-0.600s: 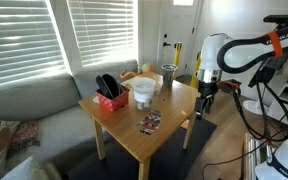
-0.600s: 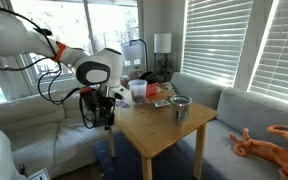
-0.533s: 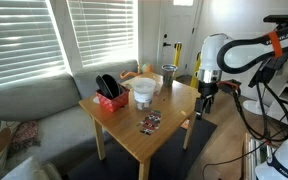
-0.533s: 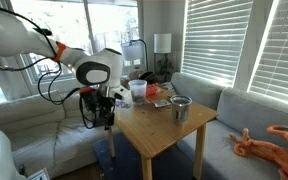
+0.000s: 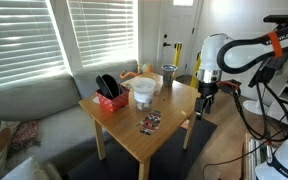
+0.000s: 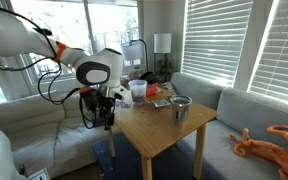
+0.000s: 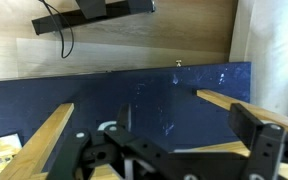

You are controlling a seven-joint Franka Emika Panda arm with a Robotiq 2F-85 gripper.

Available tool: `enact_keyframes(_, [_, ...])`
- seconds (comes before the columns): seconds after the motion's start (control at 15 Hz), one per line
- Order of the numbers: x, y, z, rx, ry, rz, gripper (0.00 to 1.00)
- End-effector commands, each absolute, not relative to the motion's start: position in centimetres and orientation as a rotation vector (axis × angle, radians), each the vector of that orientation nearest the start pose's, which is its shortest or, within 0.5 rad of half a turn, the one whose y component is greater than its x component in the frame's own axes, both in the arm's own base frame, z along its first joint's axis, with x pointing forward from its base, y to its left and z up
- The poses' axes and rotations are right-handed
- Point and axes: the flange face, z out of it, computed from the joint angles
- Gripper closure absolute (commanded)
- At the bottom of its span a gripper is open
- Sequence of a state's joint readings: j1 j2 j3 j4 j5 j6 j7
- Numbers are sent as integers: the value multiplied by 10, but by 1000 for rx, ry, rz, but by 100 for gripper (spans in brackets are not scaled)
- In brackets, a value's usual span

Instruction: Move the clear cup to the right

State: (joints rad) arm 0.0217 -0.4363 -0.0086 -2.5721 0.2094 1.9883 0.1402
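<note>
Wood table (image 5: pixel 170 112) w/ wide, whitish translucent clear cup (image 5: pixel 143 92), upright; fingers (image 7: pixel 256 128) spread apart, empty.

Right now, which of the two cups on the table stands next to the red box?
The clear cup, wide and whitish, stands beside the red box. The narrower, darker grey tumbler stands apart from both.

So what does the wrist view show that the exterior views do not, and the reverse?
Only wrist: a top-down view of the black cable on the wood floor beyond the blue rug. Only exterior: the tabletop with the clear cup, red box and tumbler. Both: the open end effector, the table legs and the rug.
</note>
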Motion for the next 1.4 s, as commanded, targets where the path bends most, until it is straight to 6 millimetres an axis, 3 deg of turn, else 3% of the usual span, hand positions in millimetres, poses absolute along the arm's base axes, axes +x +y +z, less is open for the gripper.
enact_keyframes(0.0, [382,18,401,-2937,332,240,0])
enact_keyframes(0.2, [382,18,401,-2937,332,240,0])
enact_keyframes(0.67, [392,12,478,-2871,507,-212,0])
enact_keyframes(1.07, [418,-4,535,-2821,709,-661,0])
enact_keyframes(1.13, [418,-6,540,-2817,743,-687,0])
enact_keyframes(1.2, [413,-5,529,-2823,670,-618,0])
enact_keyframes(1.33, [416,-7,536,-2817,707,-658,0])
